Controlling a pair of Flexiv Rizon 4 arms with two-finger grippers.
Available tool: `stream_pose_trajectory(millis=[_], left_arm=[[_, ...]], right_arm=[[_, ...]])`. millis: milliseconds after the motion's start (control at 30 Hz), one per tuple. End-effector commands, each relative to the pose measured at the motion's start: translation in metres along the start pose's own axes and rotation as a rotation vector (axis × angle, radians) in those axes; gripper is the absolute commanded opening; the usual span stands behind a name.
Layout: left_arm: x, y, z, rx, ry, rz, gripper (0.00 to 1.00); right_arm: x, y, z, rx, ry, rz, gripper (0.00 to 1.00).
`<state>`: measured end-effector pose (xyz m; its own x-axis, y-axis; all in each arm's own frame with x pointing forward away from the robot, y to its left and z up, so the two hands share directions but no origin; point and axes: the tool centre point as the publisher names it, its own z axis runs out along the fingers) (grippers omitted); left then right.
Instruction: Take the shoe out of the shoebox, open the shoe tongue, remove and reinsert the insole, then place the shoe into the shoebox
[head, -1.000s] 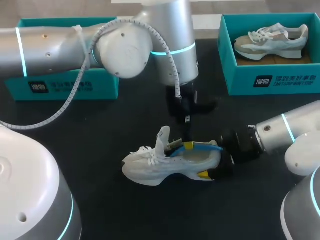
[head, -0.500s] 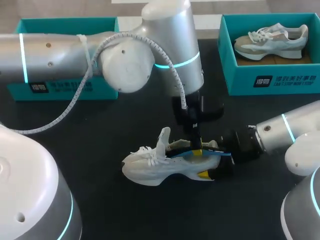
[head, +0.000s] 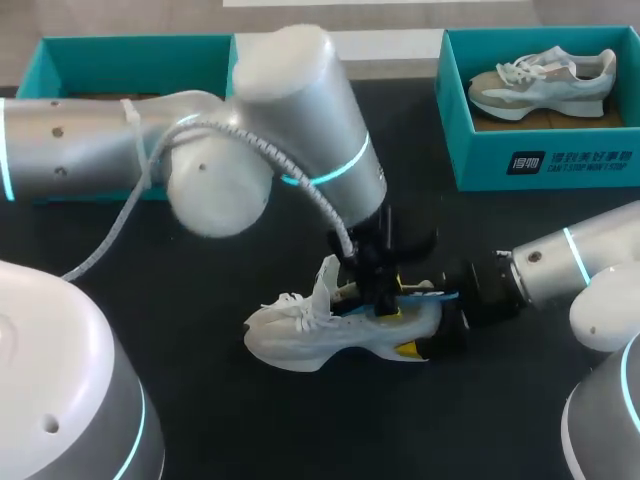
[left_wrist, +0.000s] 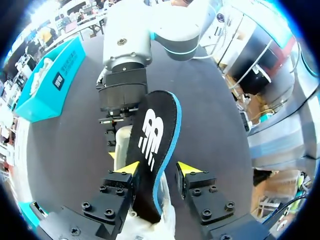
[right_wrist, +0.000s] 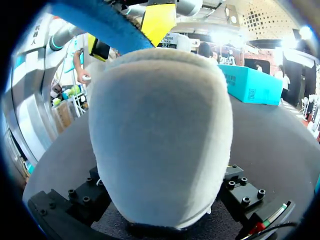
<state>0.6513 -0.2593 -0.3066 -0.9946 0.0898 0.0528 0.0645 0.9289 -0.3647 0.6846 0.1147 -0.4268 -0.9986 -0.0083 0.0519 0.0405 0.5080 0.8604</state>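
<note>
Robotics lab: left arm (head: 90, 165) and right arm (head: 575, 260) over a black table (head: 220, 420) (teal shoebox (head: 480, 170) at back).

Black table (head: 250, 430), white shoe (head: 310, 335), teal shoebox (head: 540, 160), seemingly a second shoebox (head: 130, 50)

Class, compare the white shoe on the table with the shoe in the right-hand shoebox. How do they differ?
The table shoe is all white; the boxed shoe has tan panels. The table shoe stands on the black table, heel clamped by the right gripper; the boxed shoe lies untouched in its teal shoebox. The table shoe's insole sticks out, held by the left gripper; the boxed shoe shows none. Both are laced trainers.
</note>
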Motion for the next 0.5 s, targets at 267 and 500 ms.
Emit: stream_pose_trajectory(millis=[267,500], left_arm=[[0.0052,0.0013,0.0123,0.068,-0.250,0.021,0.42],[0.0027,0.0026,0.0152,0.102,-0.332,0.013,0.42]], right_arm=[[0.0016,-0.0090,0.0034,0.003,0.000,0.001,0.00],[0.0016,-0.0090,0.0034,0.003,0.000,0.001,0.00]])
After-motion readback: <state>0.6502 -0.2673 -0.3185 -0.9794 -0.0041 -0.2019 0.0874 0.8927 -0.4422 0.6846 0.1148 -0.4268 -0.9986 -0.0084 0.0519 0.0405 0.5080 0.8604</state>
